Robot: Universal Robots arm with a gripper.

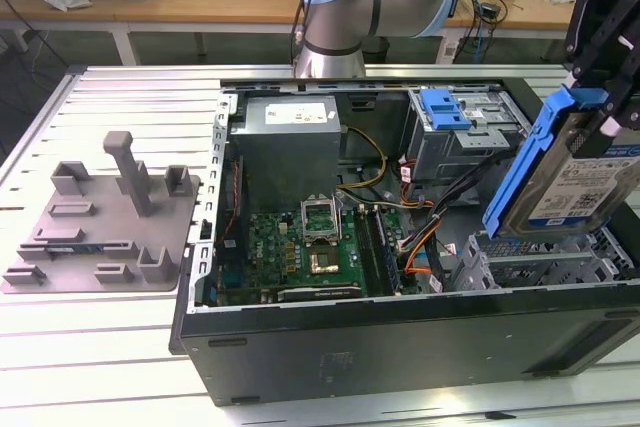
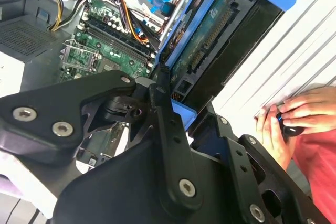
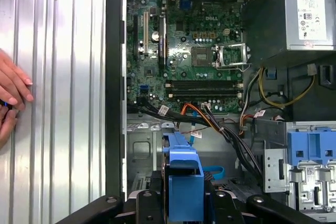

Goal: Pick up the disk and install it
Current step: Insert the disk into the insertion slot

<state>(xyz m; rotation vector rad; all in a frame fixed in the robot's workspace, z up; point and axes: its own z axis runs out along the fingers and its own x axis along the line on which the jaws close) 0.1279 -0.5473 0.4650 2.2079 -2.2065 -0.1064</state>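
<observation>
The disk (image 1: 585, 182), a silver drive with a white-and-blue label in a blue carrier frame, hangs tilted on edge at the exterior view's right. It sits just above the metal drive bay (image 1: 540, 265) in the open computer case (image 1: 400, 347). My black gripper (image 1: 606, 82) is shut on its upper end. In the second wrist view the gripper (image 2: 185, 114) clamps the disk (image 2: 210, 40), whose green circuit-board side shows. In the first wrist view the blue frame of the disk (image 3: 182, 169) sticks out from the gripper (image 3: 184, 205) over the case's cables.
A grey fixture plate (image 1: 100, 227) with posts lies at the exterior view's left. Inside the case are the motherboard (image 1: 300, 247), a power supply (image 1: 290, 142) and a blue bracket (image 1: 445, 107) on a drive cage. A person's hand (image 3: 13, 90) rests on the slatted table beside the case.
</observation>
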